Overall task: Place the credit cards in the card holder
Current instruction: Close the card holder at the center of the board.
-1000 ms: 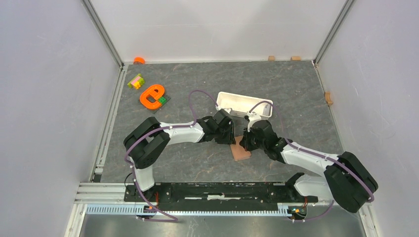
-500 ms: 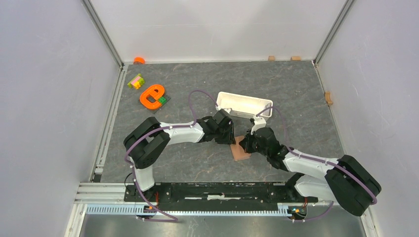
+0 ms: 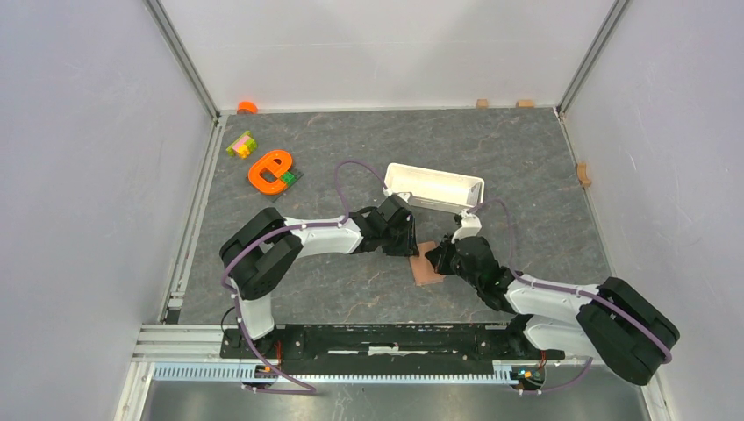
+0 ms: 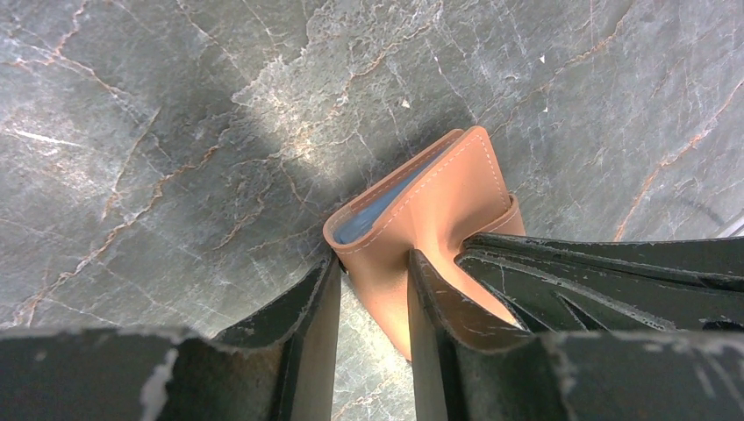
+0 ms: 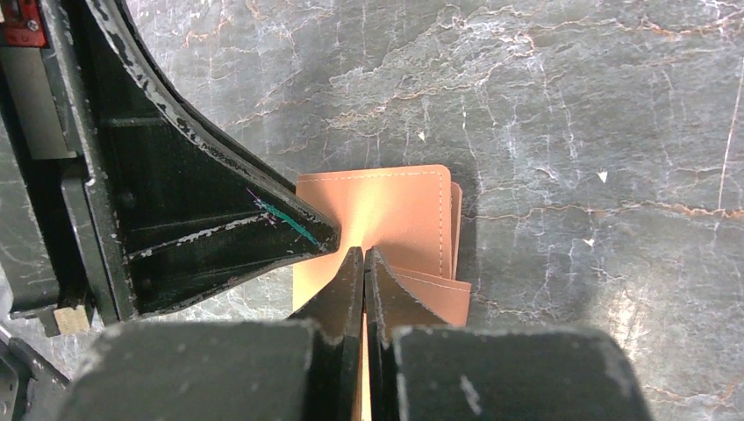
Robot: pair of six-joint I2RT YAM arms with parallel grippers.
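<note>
- The brown card holder [image 3: 427, 267] is lying on the grey surface [image 3: 351, 289], near the middle and a little toward 5 o'clock.
- The left end effector [image 4: 372, 263] is poking in from 9 o'clock. It is squeezing one edge of the card holder between its two fingers. I think it is doing this so the holder is not sliding away.
- The right end effector [image 5: 364, 254] is reaching in from 4 o'clock. Its fingers are pressed together with nothing between them. The tips are resting on the holder's top flap, maybe to push it flat.
- A pale blue credit card [image 4: 375, 209] is peeking out from inside the holder. So I think the cards are in, and closing the holder is the job now.
- A white tray [image 3: 434, 187] is sitting just past the holder at 12 o'clock.
- Some bright toys [image 3: 268, 171] are lying far off at 10 o'clock.
</note>
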